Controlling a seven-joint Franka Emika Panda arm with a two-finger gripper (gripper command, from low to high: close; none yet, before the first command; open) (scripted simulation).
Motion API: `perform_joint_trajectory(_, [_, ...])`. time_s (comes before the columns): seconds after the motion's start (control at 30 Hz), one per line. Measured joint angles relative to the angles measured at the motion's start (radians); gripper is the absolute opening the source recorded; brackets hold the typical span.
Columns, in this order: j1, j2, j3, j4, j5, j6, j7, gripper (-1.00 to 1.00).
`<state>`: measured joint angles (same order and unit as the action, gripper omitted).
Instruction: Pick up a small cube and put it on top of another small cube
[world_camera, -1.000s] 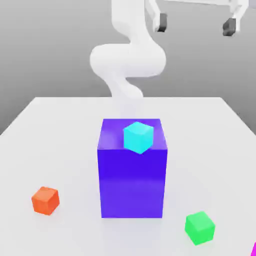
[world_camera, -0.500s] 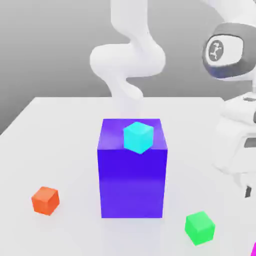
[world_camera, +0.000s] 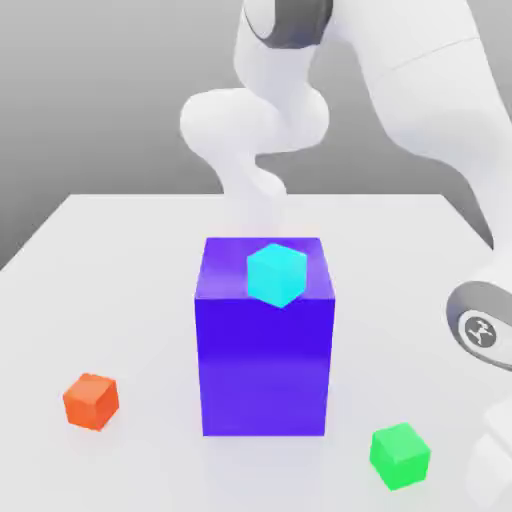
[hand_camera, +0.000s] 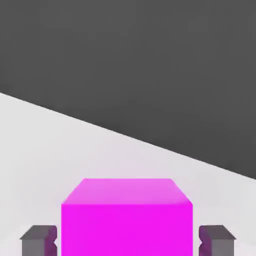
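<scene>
The small cube (hand_camera: 127, 220) is plain magenta-pink and rests on the white table, seen close up in the hand view. My gripper (hand_camera: 127, 241) is open around it, with one dark fingertip (hand_camera: 38, 240) just off each side. Another small cube (world_camera: 400, 456), bright green, sits on the table near the front at the exterior view's right. My arm (world_camera: 490, 340) bends down just beyond it at the right edge of that view.
A tall blue-purple block (world_camera: 265, 350) stands mid-table with a cyan cube (world_camera: 276, 274) on top. An orange cube (world_camera: 91, 401) lies at the front on the exterior view's left. The white table (world_camera: 120, 260) ends at a dark backdrop.
The arm swung down from high at the back to the front corner at the exterior view's right. The fingers are still open, now around the magenta cube.
</scene>
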<state>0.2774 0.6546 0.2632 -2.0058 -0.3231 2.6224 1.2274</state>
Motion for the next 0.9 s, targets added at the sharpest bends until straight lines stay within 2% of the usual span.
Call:
perform_joint_trajectory(0.1, [0.001,0.001,0.000,0.000,0.001,0.001,-0.001,-1.00])
perform_joint_trajectory(0.23, [-0.032,-0.122,0.040,-0.040,0.058,-0.080,-0.032,-1.00])
perform_joint_trajectory(0.6, [-0.146,-0.486,0.019,-0.424,0.257,-0.028,0.128,-1.00])
perform_joint_trajectory(0.67, [-0.155,-0.521,0.004,-0.480,0.260,-0.007,0.172,-1.00])
perform_joint_trajectory(0.8, [-0.142,-0.418,-0.031,-0.491,0.189,0.104,0.239,-1.00])
perform_joint_trajectory(0.83, [-0.132,-0.388,-0.044,-0.490,0.171,0.132,0.253,1.00])
perform_joint_trajectory(0.9, [-0.132,-0.388,-0.044,-0.490,0.171,0.132,0.253,1.00])
